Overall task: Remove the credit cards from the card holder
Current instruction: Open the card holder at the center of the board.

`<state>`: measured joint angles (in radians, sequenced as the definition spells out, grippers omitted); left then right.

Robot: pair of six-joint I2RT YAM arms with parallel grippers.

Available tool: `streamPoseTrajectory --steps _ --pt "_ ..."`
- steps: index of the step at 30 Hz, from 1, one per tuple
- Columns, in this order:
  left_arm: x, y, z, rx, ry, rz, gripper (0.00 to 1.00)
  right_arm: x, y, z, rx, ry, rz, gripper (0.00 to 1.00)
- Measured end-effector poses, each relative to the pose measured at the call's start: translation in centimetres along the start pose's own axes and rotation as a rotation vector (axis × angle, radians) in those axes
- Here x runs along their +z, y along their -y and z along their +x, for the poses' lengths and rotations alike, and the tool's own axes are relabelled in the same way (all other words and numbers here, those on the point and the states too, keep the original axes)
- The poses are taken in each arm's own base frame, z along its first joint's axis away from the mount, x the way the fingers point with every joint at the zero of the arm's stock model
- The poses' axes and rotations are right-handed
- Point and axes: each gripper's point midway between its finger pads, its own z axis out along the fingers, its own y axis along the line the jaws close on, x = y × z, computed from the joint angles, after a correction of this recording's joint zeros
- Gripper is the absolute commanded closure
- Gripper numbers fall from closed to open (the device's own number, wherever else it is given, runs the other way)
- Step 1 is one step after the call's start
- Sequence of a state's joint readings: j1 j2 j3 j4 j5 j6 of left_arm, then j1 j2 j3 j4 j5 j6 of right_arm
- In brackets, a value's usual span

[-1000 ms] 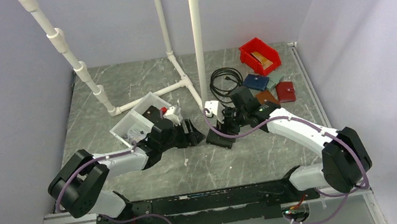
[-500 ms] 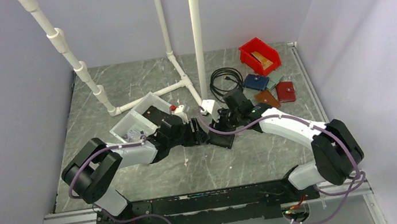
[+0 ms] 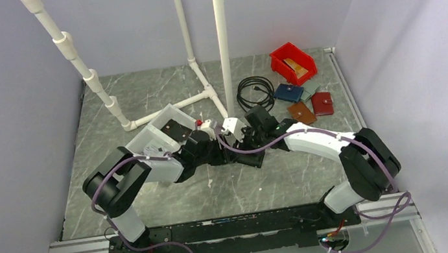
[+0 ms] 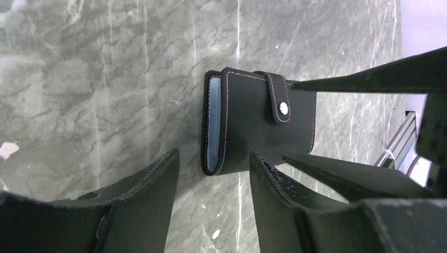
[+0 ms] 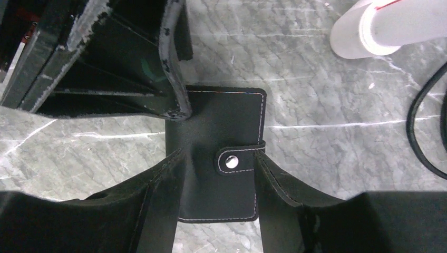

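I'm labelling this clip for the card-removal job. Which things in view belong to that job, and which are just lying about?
In the job: card holder, snapped shut; left end effector; right end effector. No cards showing.

Lying about: red bin; black cable; blue wallet; brown wallet; red wallet; white box; white pipe frame.

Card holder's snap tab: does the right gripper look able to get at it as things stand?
Probably yes. The snap tab lies uncovered on the closed card holder, right between the fingers of the right gripper; the left gripper is at one corner, off the tab.
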<state>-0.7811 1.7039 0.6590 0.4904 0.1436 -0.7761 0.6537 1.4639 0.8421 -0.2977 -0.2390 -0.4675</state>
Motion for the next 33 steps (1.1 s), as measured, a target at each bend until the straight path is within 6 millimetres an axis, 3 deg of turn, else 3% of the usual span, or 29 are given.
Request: streamPoseTrajectory --steps 5,16,20,33 --pt "0.5 0.2 -0.2 -0.005 0.011 0.013 0.44 1.0 -0.1 1.0 0.002 -0.047 0.009 0.50" --pt "1.4 0.1 -0.3 -0.026 0.015 0.007 0.61 1.3 0.6 1.6 0.005 -0.076 0.047 0.61" --pt "1.6 0.4 -0.4 -0.028 0.015 0.021 0.73 1.3 0.6 1.6 0.003 -0.079 0.047 0.70" --pt "1.6 0.9 -0.6 -0.014 0.017 0.040 0.97 1.1 1.3 1.8 -0.019 -0.094 0.083 0.98"
